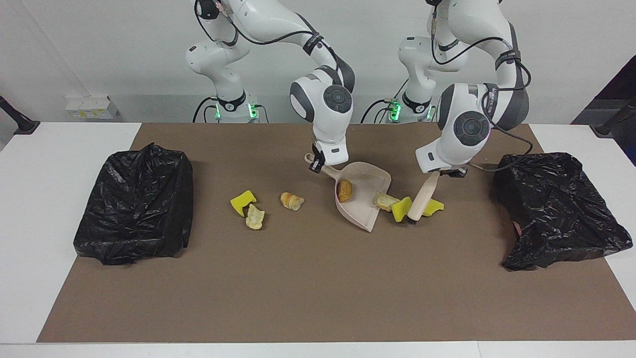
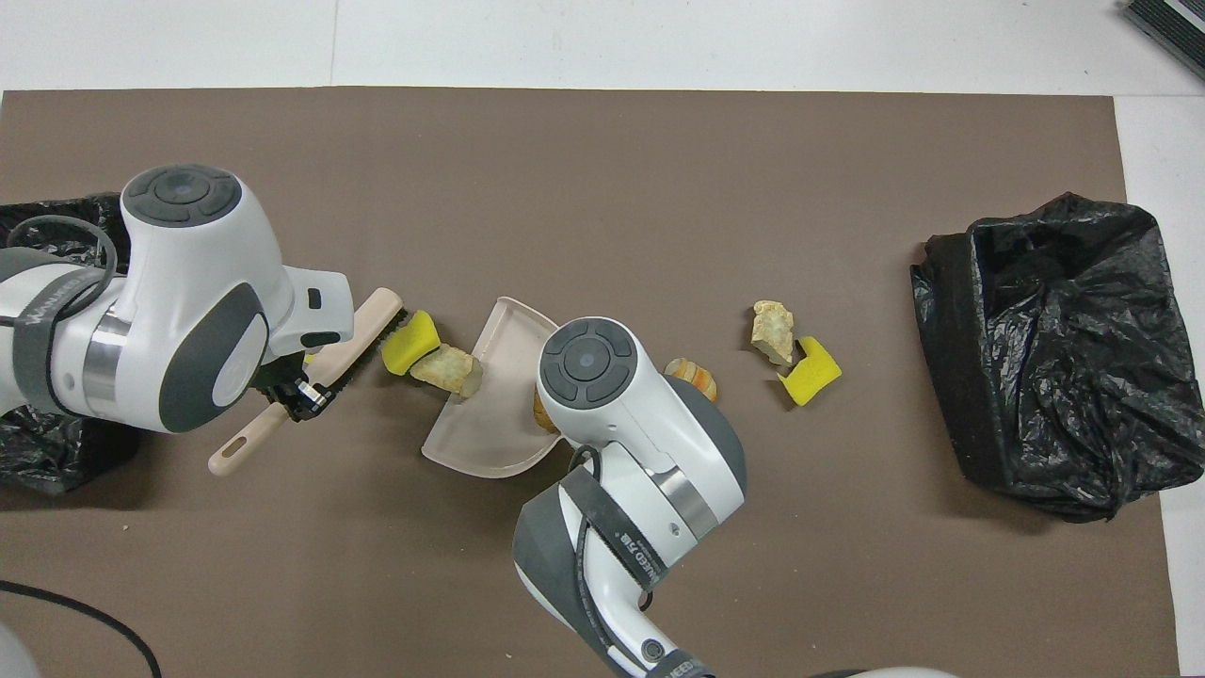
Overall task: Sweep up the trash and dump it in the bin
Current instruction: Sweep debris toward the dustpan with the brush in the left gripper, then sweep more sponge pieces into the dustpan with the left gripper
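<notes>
My right gripper (image 1: 316, 164) is shut on the handle of the beige dustpan (image 1: 365, 199), whose mouth rests on the mat with a brown lump (image 1: 344, 190) inside. My left gripper (image 1: 443, 172) is shut on the brush (image 1: 422, 199), bristles down beside the pan. Against the bristles lies a yellow wedge (image 1: 401, 209), which presses a tan lump (image 1: 385, 200) onto the pan's lip (image 2: 471, 372). A second yellow wedge (image 1: 434, 206) lies beside the brush toward the left arm's end. More trash lies toward the right arm's end: a bread lump (image 1: 291, 200), a tan lump (image 1: 255, 217) and a yellow wedge (image 1: 242, 201).
Two bins lined with black bags stand on the brown mat, one at the right arm's end (image 1: 134, 204) and one at the left arm's end (image 1: 556, 209). The left arm's cable hangs close to that second bin.
</notes>
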You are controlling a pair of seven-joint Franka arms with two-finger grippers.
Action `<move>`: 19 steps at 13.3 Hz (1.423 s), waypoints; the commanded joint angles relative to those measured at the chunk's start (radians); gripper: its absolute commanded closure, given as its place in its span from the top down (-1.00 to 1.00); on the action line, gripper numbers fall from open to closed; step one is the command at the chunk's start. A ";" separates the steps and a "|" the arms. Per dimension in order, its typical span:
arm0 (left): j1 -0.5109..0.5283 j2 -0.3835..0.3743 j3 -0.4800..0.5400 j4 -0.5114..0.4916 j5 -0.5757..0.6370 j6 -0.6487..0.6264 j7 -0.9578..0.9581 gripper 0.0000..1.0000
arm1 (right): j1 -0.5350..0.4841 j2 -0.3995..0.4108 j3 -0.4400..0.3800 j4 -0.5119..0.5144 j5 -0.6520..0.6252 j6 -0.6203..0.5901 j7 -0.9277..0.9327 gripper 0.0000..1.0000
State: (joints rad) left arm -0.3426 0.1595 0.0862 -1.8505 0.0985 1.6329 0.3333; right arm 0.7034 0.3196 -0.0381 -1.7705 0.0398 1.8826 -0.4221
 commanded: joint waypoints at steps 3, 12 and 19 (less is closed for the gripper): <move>0.170 -0.043 -0.003 -0.053 0.009 0.022 -0.111 -1.00 | 0.001 -0.007 0.004 -0.009 -0.015 0.018 0.028 -1.00; 0.105 -0.110 -0.010 -0.328 0.007 0.413 -0.247 -1.00 | 0.001 -0.007 0.004 -0.009 -0.015 0.019 0.029 -1.00; -0.232 -0.161 -0.017 -0.381 -0.166 0.418 -0.246 -1.00 | -0.001 -0.007 0.004 -0.009 -0.015 0.019 0.029 -1.00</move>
State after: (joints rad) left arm -0.5133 0.0491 0.0536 -2.1825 -0.0132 2.0250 0.0872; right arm 0.7034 0.3196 -0.0381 -1.7705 0.0397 1.8827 -0.4220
